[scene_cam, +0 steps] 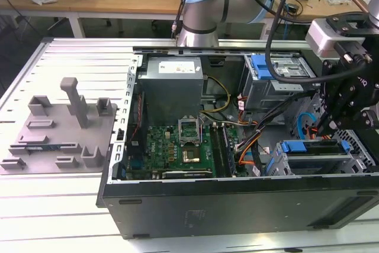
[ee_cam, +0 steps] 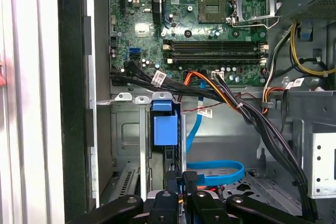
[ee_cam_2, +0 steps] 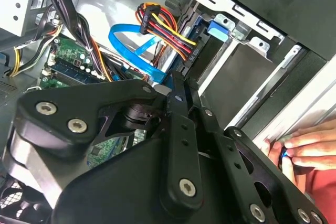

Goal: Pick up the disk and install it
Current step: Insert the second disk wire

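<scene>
Open computer case with the robot gripper above its drive cage.

The black, open-sided desktop computer case (scene_cam: 177, 211) lies on a slatted metal table (scene_cam: 65, 57) and holds a green motherboard (scene_cam: 177, 149), a grey boxed power supply (scene_cam: 173, 84) and a grey metal drive cage (scene_cam: 320, 158) at the exterior view's right. The flat silver hard drive with bright blue plastic rail frame (scene_cam: 308, 146) sits in that cage; in the first wrist view its blue end (ee_cam: 164, 124) shows between the cage walls, beside a looped blue flat data cable (ee_cam: 215, 171). The black linkage gripper (scene_cam: 346, 105) hangs over the cage, close to the drive; its fingers are nearly closed. A grey moulded plastic fixture plate with upright posts (scene_cam: 59, 128) lies on the table, right beside the case. A person's hand (ee_cam_2: 310, 148) rests at the case edge in the second wrist view.
</scene>
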Available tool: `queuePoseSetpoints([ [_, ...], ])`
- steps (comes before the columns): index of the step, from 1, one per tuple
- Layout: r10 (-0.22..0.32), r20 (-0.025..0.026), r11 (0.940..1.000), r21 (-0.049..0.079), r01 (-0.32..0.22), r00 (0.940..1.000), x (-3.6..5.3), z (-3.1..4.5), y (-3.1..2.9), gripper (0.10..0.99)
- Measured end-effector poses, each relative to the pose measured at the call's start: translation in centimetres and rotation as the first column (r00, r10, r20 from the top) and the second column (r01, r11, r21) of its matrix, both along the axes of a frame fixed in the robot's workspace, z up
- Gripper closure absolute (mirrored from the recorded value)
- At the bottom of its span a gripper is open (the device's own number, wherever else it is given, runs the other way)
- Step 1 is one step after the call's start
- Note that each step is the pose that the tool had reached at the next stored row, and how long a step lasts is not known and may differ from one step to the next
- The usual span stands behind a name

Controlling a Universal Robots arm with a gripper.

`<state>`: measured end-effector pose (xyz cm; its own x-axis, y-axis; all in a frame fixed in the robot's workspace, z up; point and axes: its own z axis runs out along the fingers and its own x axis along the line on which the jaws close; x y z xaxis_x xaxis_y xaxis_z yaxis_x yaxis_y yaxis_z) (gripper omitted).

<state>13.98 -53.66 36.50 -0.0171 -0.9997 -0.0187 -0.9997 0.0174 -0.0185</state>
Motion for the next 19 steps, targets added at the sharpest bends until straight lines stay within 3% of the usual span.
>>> queuePoseSetpoints([
  [7,0.017,0.0002,0.9998,0.011,-0.017,0.9999,0.13,-0.19,-0.22,0.925],
  [19,0.048,0.0003,0.9988,0.013,-0.048,0.9989,0.23,-0.67,-0.33,0.925],
])
